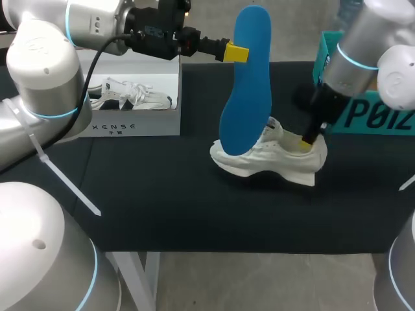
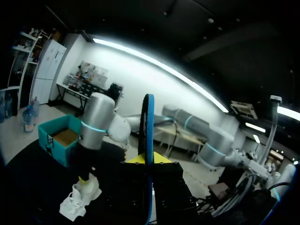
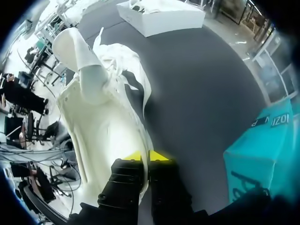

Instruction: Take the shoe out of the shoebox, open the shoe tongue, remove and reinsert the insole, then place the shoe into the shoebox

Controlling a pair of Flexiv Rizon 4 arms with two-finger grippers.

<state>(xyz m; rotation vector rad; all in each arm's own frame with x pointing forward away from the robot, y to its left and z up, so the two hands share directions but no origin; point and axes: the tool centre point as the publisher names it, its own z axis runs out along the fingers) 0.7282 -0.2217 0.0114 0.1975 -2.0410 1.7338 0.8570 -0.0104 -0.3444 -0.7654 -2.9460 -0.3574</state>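
A blue insole (image 1: 246,84) stands upright over the table, and my left gripper (image 1: 237,53) is shut on its upper edge. Its lower end hangs in the air well above the white shoe (image 1: 272,155). In the left wrist view the insole (image 2: 148,126) is edge-on between the yellow tips of the gripper (image 2: 149,158), with the shoe (image 2: 79,199) far below. My right gripper (image 1: 310,139) is shut on the shoe's heel collar. The right wrist view has the tips (image 3: 145,156) pinching the shoe's (image 3: 103,122) rim.
An open white shoebox (image 1: 139,123) at the back left holds a second white shoe (image 1: 130,94). A teal box (image 1: 369,113) stands at the back right, close behind my right arm. Black cloth (image 1: 162,194) covers the table in front of the shoe.
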